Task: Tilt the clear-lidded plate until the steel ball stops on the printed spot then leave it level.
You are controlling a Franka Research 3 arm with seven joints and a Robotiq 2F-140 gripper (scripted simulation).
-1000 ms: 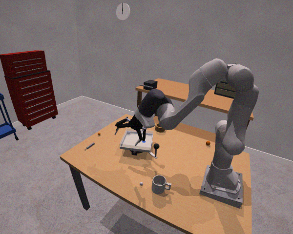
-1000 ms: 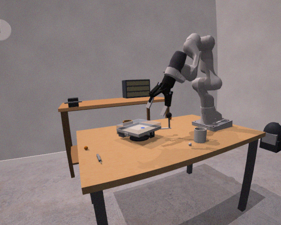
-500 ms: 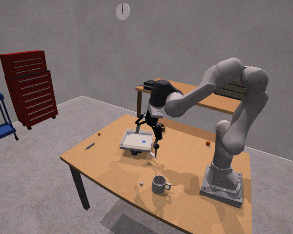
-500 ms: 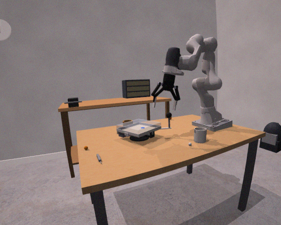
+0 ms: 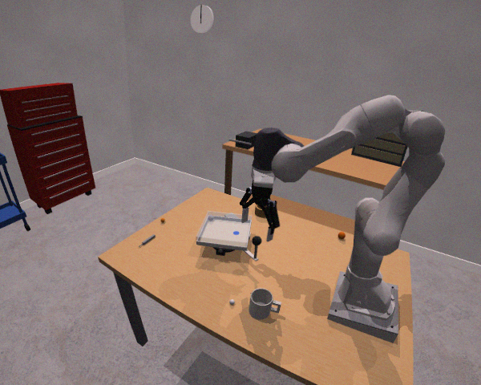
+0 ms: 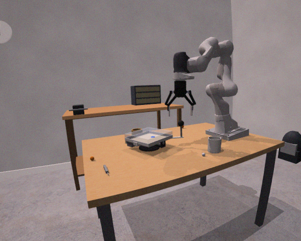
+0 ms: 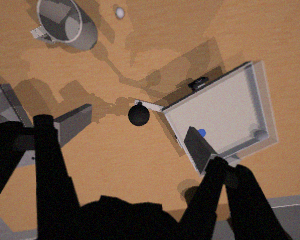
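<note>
The clear-lidded plate (image 5: 219, 232) (image 6: 143, 141) (image 7: 225, 107) sits on a dark pivot base at the table's middle and looks about level. A blue printed spot (image 5: 236, 233) (image 6: 152, 136) (image 7: 202, 132) marks its floor. The steel ball (image 7: 260, 134) (image 5: 210, 216) rests in a corner of the plate, away from the spot. A thin handle with a black knob (image 5: 256, 240) (image 6: 181, 123) (image 7: 138, 114) sticks out from the plate's side. My gripper (image 5: 257, 227) (image 6: 179, 113) (image 7: 140, 124) is open and empty. It hangs above the knob, pointing down, one finger over the plate's edge.
A grey mug (image 5: 260, 303) (image 6: 214, 144) (image 7: 67, 22) and a small white ball (image 5: 232, 301) (image 6: 203, 153) (image 7: 120, 11) lie near the front edge. Two orange balls (image 5: 162, 220) (image 5: 341, 234), a pen-like tool (image 5: 147, 240) (image 6: 106, 168) and a brown bowl (image 6: 136, 129) are also on the table.
</note>
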